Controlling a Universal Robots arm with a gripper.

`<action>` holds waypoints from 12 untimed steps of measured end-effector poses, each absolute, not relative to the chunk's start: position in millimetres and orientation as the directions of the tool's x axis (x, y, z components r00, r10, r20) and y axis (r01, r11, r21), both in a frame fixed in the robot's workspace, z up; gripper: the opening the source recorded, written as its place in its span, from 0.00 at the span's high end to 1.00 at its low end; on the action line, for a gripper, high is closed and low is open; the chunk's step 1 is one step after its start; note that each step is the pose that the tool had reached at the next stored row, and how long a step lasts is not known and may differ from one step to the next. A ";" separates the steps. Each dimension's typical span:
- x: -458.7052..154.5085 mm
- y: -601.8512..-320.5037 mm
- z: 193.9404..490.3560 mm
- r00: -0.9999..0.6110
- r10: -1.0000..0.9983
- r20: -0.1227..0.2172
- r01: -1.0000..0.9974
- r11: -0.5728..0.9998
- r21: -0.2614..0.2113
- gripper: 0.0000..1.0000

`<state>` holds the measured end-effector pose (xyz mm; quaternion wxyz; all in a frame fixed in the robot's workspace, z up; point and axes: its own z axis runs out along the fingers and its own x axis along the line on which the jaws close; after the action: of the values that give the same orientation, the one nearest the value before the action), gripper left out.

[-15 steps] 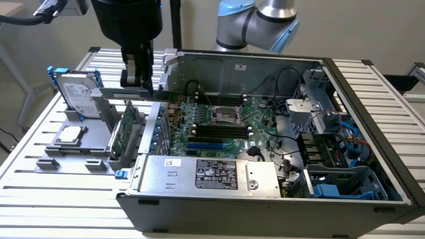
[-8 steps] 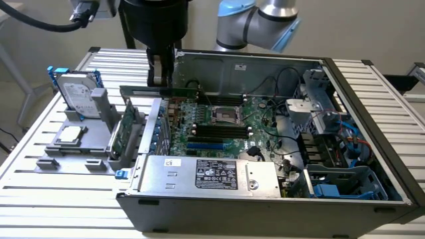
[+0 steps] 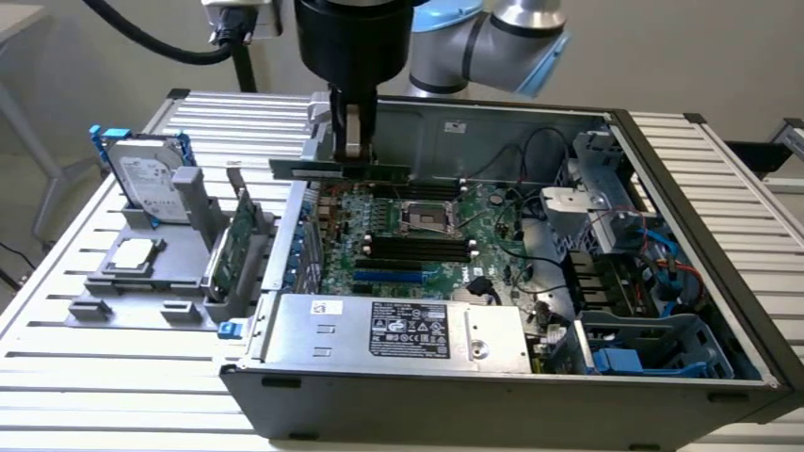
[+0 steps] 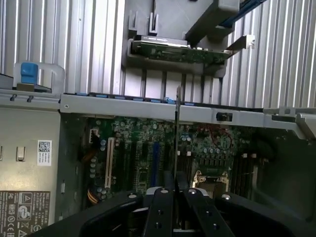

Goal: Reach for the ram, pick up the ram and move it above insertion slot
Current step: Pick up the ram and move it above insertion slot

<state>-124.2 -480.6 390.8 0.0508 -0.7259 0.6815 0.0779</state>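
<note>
Above the open computer case, the gripper clamped the ram (a thin green stick, held level) over the motherboard, clear of its slots.

Open computer case; hard drive, seemingly upright.

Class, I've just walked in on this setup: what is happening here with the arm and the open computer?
A robot arm's hand is shut on the ram, a thin green memory stick, and holds it in the air over the motherboard inside the open computer case. The stick is lifted clear of the board, above the dark memory slots. On the rack at the exterior view's left, a hard drive and a larger green card stand untouched.
</note>
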 end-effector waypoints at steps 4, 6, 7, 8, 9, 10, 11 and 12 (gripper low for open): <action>-113.3 -468.7 389.6 0.059 -0.982 -0.182 -0.997 -0.066 0.032 0.87; -108.8 -461.1 388.9 0.059 -0.982 -0.180 -0.997 -0.066 0.032 0.87; -106.7 -457.4 388.6 0.059 -0.982 -0.179 -0.997 -0.066 0.032 0.87; -104.4 -453.9 388.3 0.059 -0.982 -0.178 -0.997 -0.066 0.032 0.87; -102.0 -450.7 387.9 0.059 -0.982 -0.177 -0.997 -0.066 0.032 0.87; -99.5 -447.7 387.6 0.059 -0.983 -0.176 -0.997 -0.066 0.032 0.87; -96.8 -445.2 387.2 0.059 -0.983 -0.175 -0.997 -0.066 0.032 0.87; -93.9 -442.9 386.7 0.059 -0.983 -0.173 -0.997 -0.066 0.032 0.87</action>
<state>-93.9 -442.9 386.7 0.0477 -0.7261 0.6818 0.0746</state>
